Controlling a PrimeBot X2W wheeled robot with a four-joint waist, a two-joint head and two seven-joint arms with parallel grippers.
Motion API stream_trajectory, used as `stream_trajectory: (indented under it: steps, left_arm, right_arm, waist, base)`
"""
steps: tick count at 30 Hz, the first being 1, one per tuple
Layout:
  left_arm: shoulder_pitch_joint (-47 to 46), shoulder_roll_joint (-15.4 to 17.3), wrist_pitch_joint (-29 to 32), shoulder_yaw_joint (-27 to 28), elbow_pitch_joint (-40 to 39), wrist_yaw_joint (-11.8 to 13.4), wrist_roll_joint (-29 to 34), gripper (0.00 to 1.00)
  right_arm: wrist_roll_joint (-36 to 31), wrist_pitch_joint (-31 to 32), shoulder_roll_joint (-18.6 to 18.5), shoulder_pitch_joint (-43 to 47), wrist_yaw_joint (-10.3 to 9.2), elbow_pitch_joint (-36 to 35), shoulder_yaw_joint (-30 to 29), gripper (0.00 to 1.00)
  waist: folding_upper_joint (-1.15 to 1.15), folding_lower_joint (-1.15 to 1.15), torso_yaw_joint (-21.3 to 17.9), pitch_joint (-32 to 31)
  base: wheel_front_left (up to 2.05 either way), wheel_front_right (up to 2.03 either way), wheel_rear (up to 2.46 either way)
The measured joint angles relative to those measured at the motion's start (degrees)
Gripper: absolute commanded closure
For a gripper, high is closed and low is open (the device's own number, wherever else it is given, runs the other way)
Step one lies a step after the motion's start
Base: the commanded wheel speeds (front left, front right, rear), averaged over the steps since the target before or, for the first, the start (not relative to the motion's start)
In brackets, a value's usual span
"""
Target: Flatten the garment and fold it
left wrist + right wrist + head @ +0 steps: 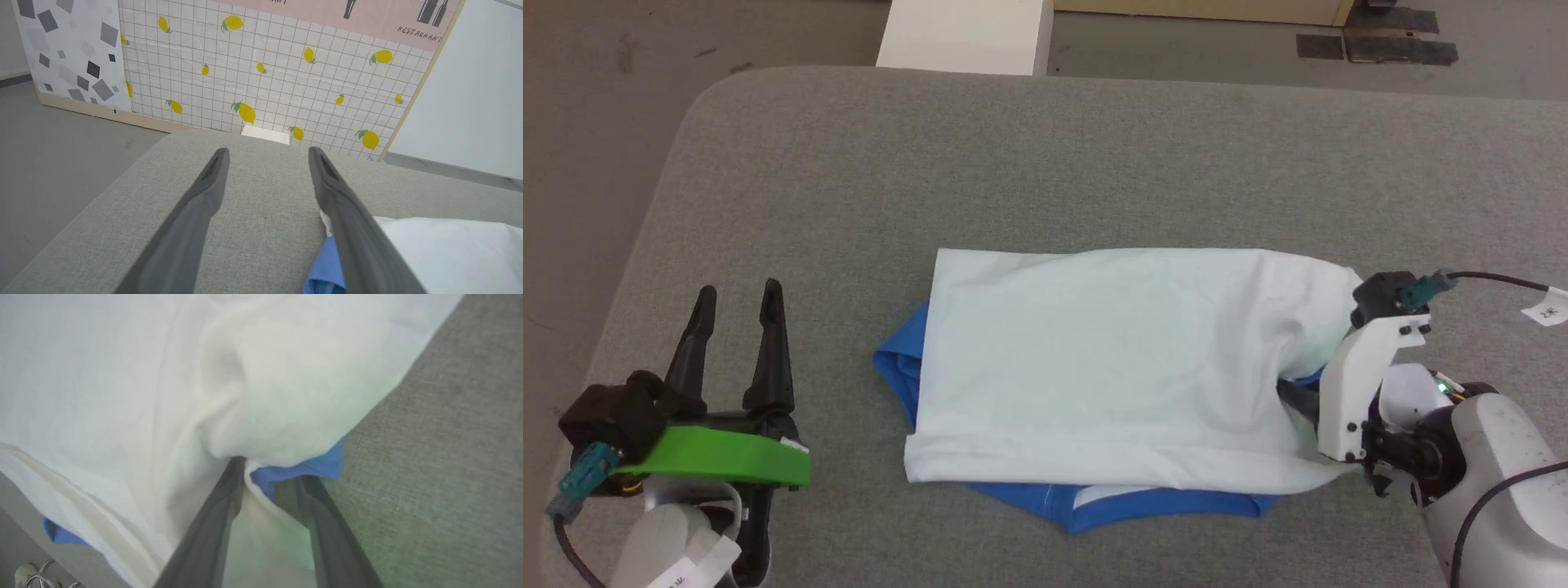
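Note:
The garment (1111,359) lies folded on the grey table (1013,147), a white panel on top, with blue sleeve cloth poking out at its left and front edges. My right gripper (1294,394) reaches into the garment's right end. In the right wrist view, its fingers (212,522) run under a raised white fold (265,396), with white and blue cloth between them and their tips hidden. Well to the left of the garment, my left gripper (739,294) rests open and empty; in its wrist view (267,151), the garment (449,253) lies by the right finger.
A white box (964,33) stands beyond the table's far edge. The table's rounded left corner (698,106) drops to grey floor. A lemon-patterned wall panel (265,61) rises behind the table in the left wrist view.

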Motion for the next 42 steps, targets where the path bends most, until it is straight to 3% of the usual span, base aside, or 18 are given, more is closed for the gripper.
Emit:
stream_trajectory:
  steps: [8,16,25,30,36,42]
  left_arm:
    - [0.0,-0.9,0.0,0.9,1.0,-0.5,0.3,0.00]
    - [0.0,-1.5,0.0,1.0,1.3,-0.9,1.3,0.00]
    - [0.0,-1.6,0.0,0.9,2.0,-1.0,1.7,0.00]
    - [0.3,-1.7,0.0,0.9,2.2,-1.0,1.7,0.00]
    - [0.5,-1.7,0.0,1.1,2.2,-1.0,1.7,0.00]
    - [0.6,-1.7,0.0,0.9,2.1,-1.0,1.7,0.00]
  right_arm:
    - [0.9,-2.4,-0.6,-0.2,0.05,1.7,-2.7,1.00]
    - [-2.6,-0.3,-6.9,1.4,0.04,1.1,-12.8,1.00]
    - [-10.5,4.9,-5.7,3.7,0.04,-2.7,-23.0,1.00]
    - [-10.3,9.0,-5.5,4.8,0.02,-10.4,-19.0,1.00]
    - [-4.5,16.3,-7.3,8.5,0.02,-22.3,-11.2,1.00]
    - [-2.1,17.1,-6.6,8.4,0.02,-28.8,-4.0,1.00]
  waist:
    - [0.00,0.00,-0.7,-0.8]
    - [0.00,0.00,-1.9,-1.8]
    - [0.00,0.00,-2.2,-1.9]
    - [0.00,0.00,-2.4,-2.6]
    - [0.00,0.00,-2.8,-3.5]
    - [0.00,0.00,-3.1,-3.8]
  base:
    - [0.00,0.00,0.00]
    - [0.00,0.00,0.00]
    - [0.00,0.00,0.00]
    - [0.00,0.00,0.00]
    - [0.00,0.00,0.00]
    - [0.00,0.00,0.00]
